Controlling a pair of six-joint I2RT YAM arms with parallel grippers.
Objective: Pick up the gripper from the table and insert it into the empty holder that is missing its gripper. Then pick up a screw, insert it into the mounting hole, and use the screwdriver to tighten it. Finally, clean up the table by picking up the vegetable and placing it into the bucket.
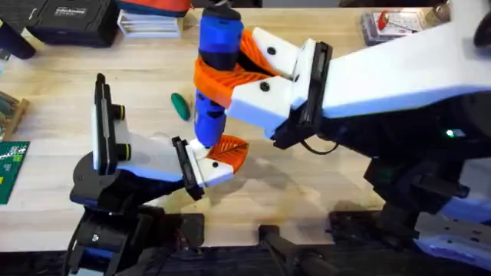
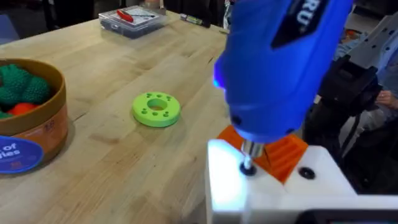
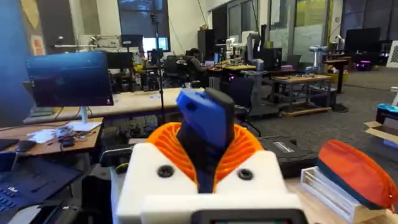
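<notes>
Thick blue-handled rigid screwdriver point(image 1: 215, 73), upright at table centre, clamped mid-handle in right gripper point(image 1: 230, 77), tip in white plastic holder point(image 2: 249, 186) at six o'clock; left jaws: cannot tell.

glossy plastic screwdriver point(image 2: 280, 62), seemingly matt wooden table point(image 1: 322, 176)

Right pincer point(image 1: 230, 73) clamped; left pincer point(image 1: 219, 157) low.

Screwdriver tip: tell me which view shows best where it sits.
The left wrist view. There the screwdriver shows its metal shaft going down into a hole in the white holder. The overhead view shows the blue handle upright in the right hand, the tip not clear. The right wrist view shows the handle's top.
</notes>
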